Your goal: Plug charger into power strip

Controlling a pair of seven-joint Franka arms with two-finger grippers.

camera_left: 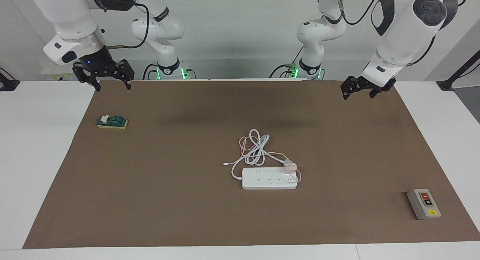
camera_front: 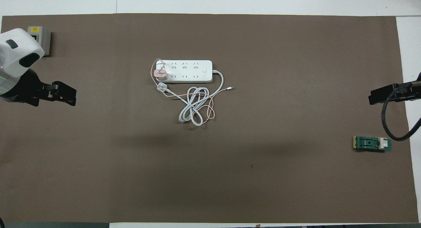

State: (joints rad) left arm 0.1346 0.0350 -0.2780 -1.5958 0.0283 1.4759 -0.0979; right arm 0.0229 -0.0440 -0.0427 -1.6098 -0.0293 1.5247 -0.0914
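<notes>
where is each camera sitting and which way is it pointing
Facing view: high across the table, looking at the robots; both arms show in part, the left claw and right claw up over the mat's corners nearest the robots.
Overhead view: high above the robots' end, looking steeply down and forward; only the left wrist and claw and the right claw's tip show at the edges.
Shared: the power strip with the charger on it, the coiled cords, the grey box and the green block.

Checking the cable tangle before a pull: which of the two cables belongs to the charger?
The thin pink cable, which runs from the pink charger on the power strip. The thick white cord coiled with it leaves the strip's end toward the right arm.
</notes>
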